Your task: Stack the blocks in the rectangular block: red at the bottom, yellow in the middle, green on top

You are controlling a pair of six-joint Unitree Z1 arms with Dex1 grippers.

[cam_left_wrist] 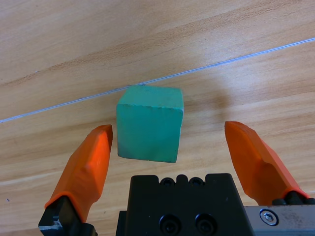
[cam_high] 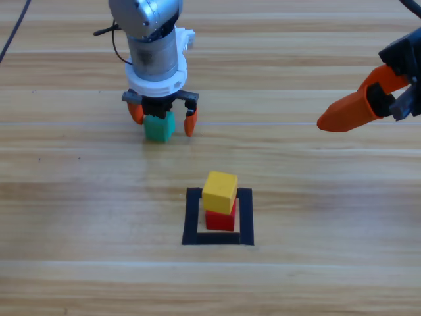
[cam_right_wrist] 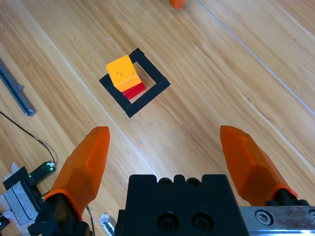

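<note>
The frame is found nearest the table's near edge, about midway across, with red inside it and yellow stacked on red, slightly askew. Green is left on the table farther back and to the left, between the spread jaws of the left gripper, not yet clamped. The right gripper is parked open toward the right edge. The grasp of green appears in hand; closing, lifting and placing on yellow are called for next.
</note>
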